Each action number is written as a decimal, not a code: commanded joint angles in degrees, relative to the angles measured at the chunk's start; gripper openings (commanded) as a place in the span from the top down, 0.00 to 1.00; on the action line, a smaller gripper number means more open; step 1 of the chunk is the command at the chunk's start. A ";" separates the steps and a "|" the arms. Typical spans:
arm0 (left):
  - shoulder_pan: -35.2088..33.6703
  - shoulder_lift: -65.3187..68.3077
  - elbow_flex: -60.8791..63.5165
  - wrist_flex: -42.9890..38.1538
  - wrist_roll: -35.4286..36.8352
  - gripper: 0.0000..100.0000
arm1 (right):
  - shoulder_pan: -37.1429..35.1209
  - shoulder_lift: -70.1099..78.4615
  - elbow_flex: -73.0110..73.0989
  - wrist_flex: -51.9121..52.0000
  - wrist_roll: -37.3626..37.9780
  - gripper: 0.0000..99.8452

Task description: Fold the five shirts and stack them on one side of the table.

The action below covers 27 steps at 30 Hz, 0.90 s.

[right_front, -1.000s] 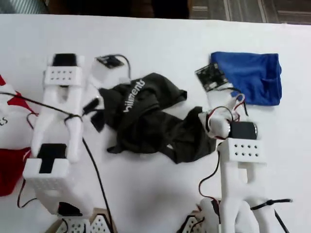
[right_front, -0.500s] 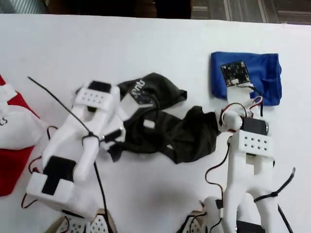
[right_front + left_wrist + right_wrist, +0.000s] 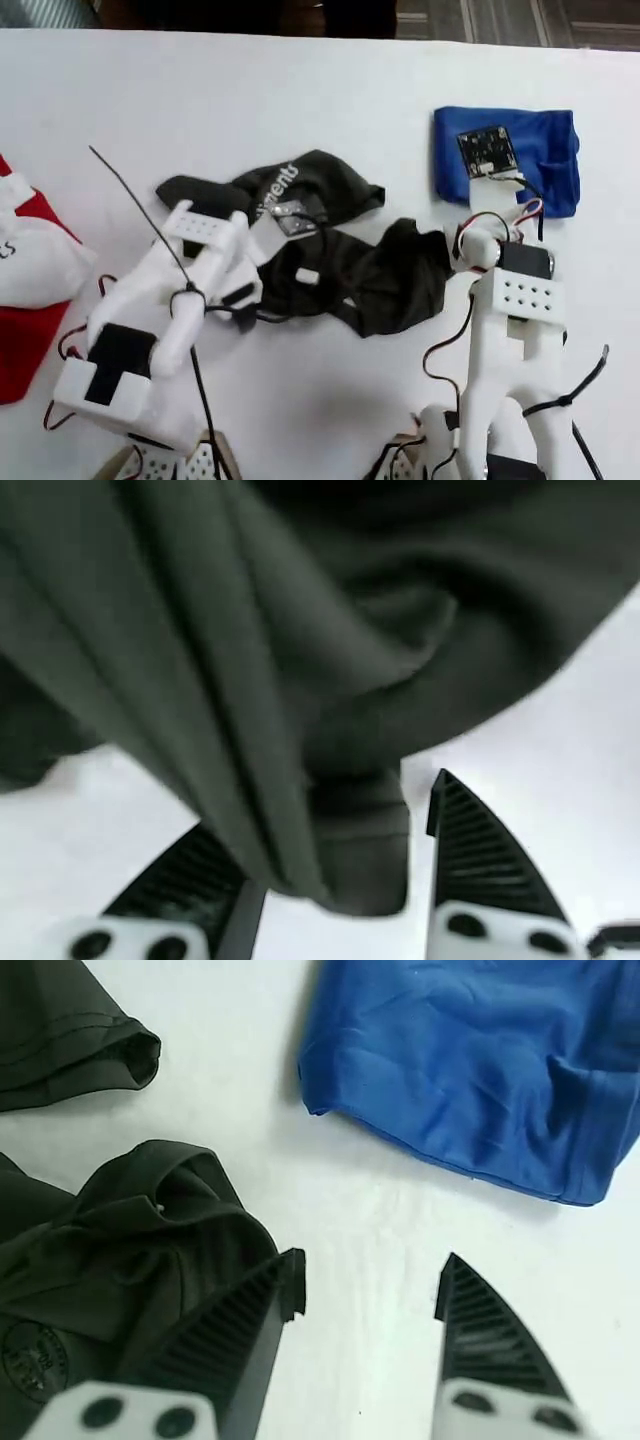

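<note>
Since the earlier frame, your left arm pulled back a little toward its base, and a flap of the dark shirt [image 3: 360,280] came into sight on its far side. Your right arm barely shifted, having already swung up toward the folded blue shirt [image 3: 530,150].

The dark shirt lay crumpled in the middle of the bench [image 3: 300,90], between the two arms. The blue one sat folded at the far right, and red and white shirts [image 3: 30,260] were heaped at the left edge.

You looked to be at the spreading stage, so the shirt needed flattening before any fold. My advice was to take a single hem or shoulder edge rather than a bunched ridge. You could then pull outward and low across the bench, with the other arm pinning the opposite side (otherwise the whole bundle just slides).

Your left gripper [image 3: 330,830] stood fairly wide, with a thick fold of dark cloth between its fingers. The cloth draped over one finger, and a sliver of bench showed beside the other, so it was not clamped. Your right gripper [image 3: 372,1260] was spread about as wide and held nothing. It hovered over bare bench between the dark shirt's bunched end and the blue shirt.
</note>
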<state>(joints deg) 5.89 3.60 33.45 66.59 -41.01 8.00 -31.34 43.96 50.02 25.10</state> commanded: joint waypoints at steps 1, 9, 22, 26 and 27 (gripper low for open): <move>-1.58 -2.64 -1.01 -1.49 -0.09 0.82 | 0.48 0.13 -0.26 -0.75 0.00 0.78; -7.21 -2.64 -3.03 -2.11 0.09 0.97 | 0.22 0.22 2.11 -1.10 0.00 0.78; -14.68 -3.16 -26.77 15.82 3.60 0.97 | -2.95 -10.77 9.76 5.76 0.09 0.82; -21.54 -2.81 -38.55 19.52 7.12 0.97 | -9.89 -21.76 15.65 8.57 0.09 0.82; -23.12 -2.81 -40.66 19.52 8.00 0.97 | -12.35 -24.04 17.32 8.66 0.09 0.82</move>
<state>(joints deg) -12.31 3.60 1.27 84.79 -35.56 0.88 -47.78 58.90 57.49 25.19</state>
